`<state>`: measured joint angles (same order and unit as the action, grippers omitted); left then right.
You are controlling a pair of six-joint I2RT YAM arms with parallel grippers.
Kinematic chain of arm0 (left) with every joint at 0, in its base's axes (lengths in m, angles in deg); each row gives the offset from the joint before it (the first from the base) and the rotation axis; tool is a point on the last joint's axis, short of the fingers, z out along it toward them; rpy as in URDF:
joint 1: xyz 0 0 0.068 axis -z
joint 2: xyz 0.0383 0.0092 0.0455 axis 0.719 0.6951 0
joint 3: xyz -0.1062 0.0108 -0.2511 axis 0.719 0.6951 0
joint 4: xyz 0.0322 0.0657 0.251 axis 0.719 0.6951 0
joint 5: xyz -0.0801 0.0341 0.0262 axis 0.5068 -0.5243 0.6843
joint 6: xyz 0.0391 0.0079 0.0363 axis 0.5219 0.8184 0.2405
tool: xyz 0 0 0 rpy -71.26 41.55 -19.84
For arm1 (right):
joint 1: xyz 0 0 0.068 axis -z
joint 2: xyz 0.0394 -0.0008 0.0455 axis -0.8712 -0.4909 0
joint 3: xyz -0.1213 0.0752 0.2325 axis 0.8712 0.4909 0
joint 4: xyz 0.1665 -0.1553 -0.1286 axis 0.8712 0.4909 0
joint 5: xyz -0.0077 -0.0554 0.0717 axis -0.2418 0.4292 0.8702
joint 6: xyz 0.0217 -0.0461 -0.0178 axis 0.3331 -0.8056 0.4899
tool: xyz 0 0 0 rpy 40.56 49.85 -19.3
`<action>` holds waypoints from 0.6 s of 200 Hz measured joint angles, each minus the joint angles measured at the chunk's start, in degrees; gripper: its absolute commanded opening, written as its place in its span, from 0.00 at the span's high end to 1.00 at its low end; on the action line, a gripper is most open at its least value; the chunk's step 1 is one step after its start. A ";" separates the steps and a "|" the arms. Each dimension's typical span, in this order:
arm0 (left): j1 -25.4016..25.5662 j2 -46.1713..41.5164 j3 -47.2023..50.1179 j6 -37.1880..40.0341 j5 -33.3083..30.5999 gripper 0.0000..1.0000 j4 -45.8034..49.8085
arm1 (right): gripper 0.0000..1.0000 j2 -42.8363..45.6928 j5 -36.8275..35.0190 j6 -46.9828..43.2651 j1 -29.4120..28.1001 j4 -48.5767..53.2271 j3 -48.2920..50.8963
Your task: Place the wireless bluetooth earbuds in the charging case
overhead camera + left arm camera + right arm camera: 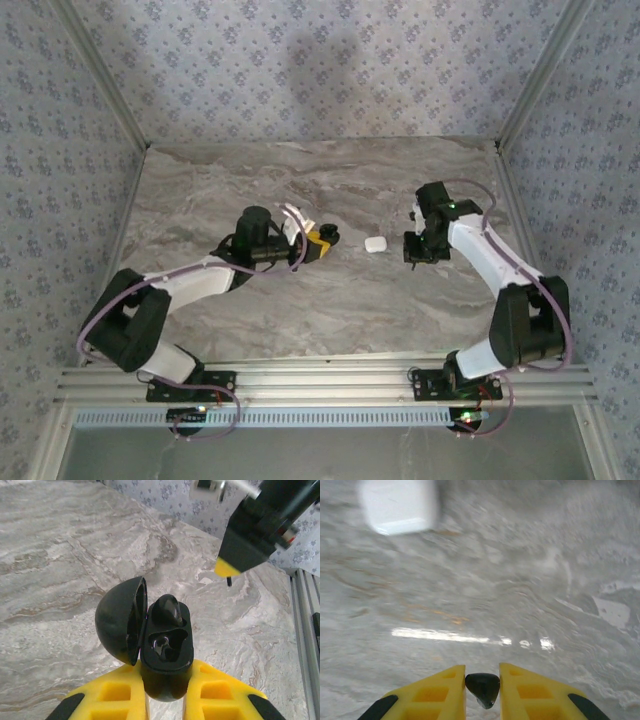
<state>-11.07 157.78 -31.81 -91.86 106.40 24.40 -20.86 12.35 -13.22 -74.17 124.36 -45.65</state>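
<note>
The black charging case (167,641) stands open, its lid (119,621) swung to the left. My left gripper (166,667) is shut on the case's lower body. One black earbud (168,611) sits in the far slot, and the near slot (165,647) is empty. My right gripper (482,676) is shut on a second black earbud (482,687) a little above the table. In the left wrist view that right gripper (229,572) hangs above and to the right of the case. From above, the left gripper (319,245) and right gripper (416,254) face each other across the table's middle.
A closed white case (375,244) lies on the marble table (330,310) between the two grippers, and appears blurred as the white case (399,505) ahead-left of the right fingers. Patterned walls and metal posts bound the table; an aluminium rail (330,380) runs along the near edge.
</note>
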 measured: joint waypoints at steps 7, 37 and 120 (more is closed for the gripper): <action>0.28 0.92 -0.46 0.02 0.26 0.86 -0.26 | 0.78 1.38 0.59 -0.13 -0.66 -0.90 -0.04; 1.62 4.37 -2.82 0.00 1.99 0.86 -1.70 | 0.78 6.56 2.58 -1.05 -3.69 -5.03 -0.52; 3.91 8.57 -8.33 0.04 8.02 0.86 -3.26 | 0.79 8.90 8.04 -6.69 -12.50 -14.99 -6.97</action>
<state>-7.16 166.34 -40.13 -91.81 114.43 21.15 -11.96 20.39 -19.91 -86.67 109.37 -52.62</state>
